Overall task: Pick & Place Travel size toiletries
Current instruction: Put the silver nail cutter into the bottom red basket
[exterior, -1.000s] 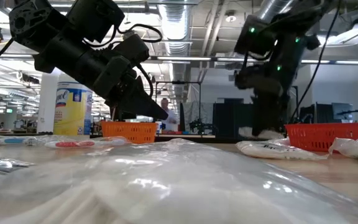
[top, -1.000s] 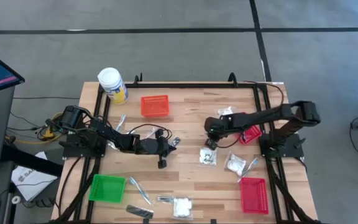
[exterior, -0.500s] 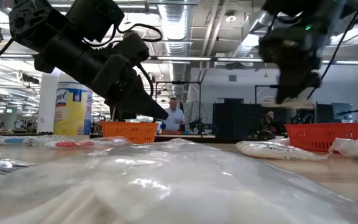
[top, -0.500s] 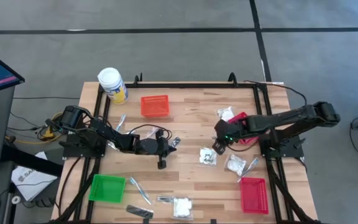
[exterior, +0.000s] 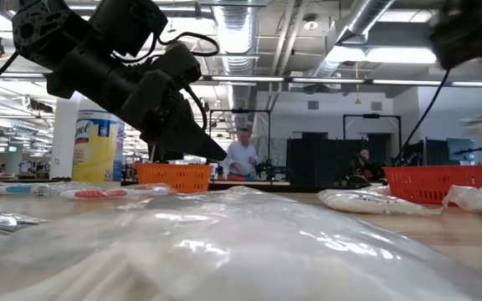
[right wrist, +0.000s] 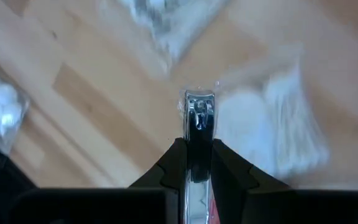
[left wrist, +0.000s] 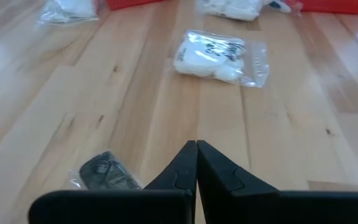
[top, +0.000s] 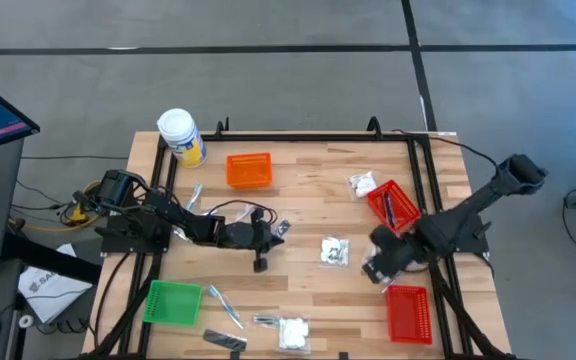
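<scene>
The right claw (right wrist: pixel 197 140) is pinching a silvery nail clipper (right wrist: pixel 198 118) between its fingertips, the clipper sticking out past them. In the high view this right claw (top: pixel 376 268) hangs above the desk (top: pixel 298 215) at about four o'clock, just beside the red basket (top: pixel 407 312) near the front edge, with a second red basket (top: pixel 392 205) at about three o'clock. A white clear-wrapped packet (top: pixel 334 251) lies on the wood near the middle. More packets and sachets lie at six o'clock, beside the green basket (top: pixel 171 302). The left claw (left wrist: pixel 196 158) is pressed together, empty, low over the desk at nine o'clock. An orange basket (top: pixel 248 169) and a yellow-labelled jar (top: pixel 181 136) stand at eleven o'clock.
</scene>
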You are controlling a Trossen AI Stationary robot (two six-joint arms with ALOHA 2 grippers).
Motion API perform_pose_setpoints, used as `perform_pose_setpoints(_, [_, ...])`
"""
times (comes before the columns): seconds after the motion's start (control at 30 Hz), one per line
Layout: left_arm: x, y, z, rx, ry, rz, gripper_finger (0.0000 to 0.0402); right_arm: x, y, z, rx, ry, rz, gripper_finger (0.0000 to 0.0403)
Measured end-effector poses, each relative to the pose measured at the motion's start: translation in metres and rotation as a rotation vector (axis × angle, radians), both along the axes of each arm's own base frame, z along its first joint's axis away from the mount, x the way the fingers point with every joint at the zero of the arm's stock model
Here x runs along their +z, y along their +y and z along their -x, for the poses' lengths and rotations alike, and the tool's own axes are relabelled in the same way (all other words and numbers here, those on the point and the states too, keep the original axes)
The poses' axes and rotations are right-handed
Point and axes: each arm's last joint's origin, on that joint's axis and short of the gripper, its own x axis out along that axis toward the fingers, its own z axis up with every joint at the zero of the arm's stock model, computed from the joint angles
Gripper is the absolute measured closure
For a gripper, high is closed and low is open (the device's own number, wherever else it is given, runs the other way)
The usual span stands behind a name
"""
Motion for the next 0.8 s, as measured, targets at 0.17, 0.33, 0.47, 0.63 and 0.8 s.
perform_pose_setpoints(0.17, [0.0,-0.002,0.0,-0.01,0.0,0.003,0.0399,0.0,0.03,0.027,-0.094,0.044,-0.088,0.0359])
perform_pose_setpoints(0.33, [0.0,-0.002,0.0,-0.01,-0.003,0.001,0.0399,0.0,0.052,0.053,-0.175,0.086,-0.163,0.0359])
perform_pose_setpoints(0.47, [0.0,-0.001,0.0,-0.01,-0.005,0.001,0.0399,0.008,0.064,0.065,-0.196,0.097,-0.214,0.0359])
perform_pose_setpoints(0.63, [0.001,-0.001,0.0,-0.01,-0.01,0.002,0.0399,0.018,0.079,0.061,-0.176,0.125,-0.249,0.0359])
perform_pose_setpoints(0.8, [0.001,-0.002,0.0,-0.017,-0.01,0.008,0.0399,0.005,0.092,0.05,-0.193,0.244,-0.221,0.0359])
